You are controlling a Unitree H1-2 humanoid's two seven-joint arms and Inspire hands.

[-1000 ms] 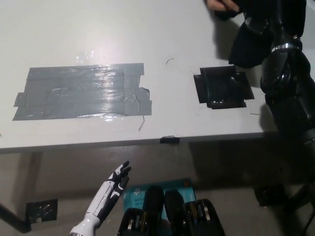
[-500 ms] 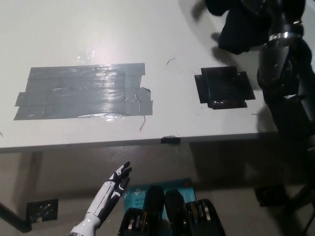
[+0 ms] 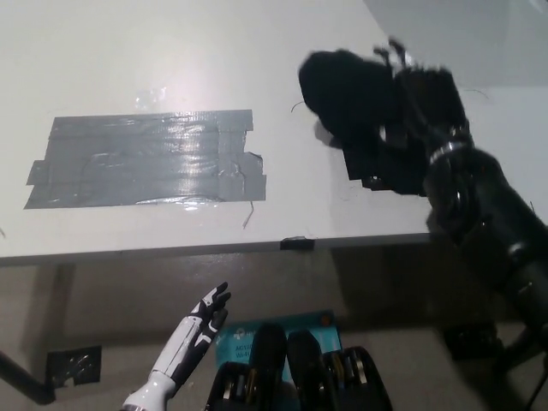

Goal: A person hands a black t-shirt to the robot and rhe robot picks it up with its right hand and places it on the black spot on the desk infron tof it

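Observation:
A bunched black t-shirt [image 3: 347, 98] hangs in my black right hand [image 3: 421, 94], which is shut on it over the right part of the white desk [image 3: 214, 51]. The shirt and hand cover most of the black spot [image 3: 370, 175]; only its lower left corner shows. My white left hand [image 3: 204, 313] rests below the desk's front edge with its fingers apart, holding nothing.
A large patch of grey tape [image 3: 145, 160] lies on the left half of the desk. A small dark tab [image 3: 295, 243] sits on the desk's front edge. A teal item [image 3: 235, 342] lies on the floor below.
My right arm has swung down and left from the top right corner, carrying the t-shirt over the black spot. The person's hand is gone from view. My left hand has stayed put.

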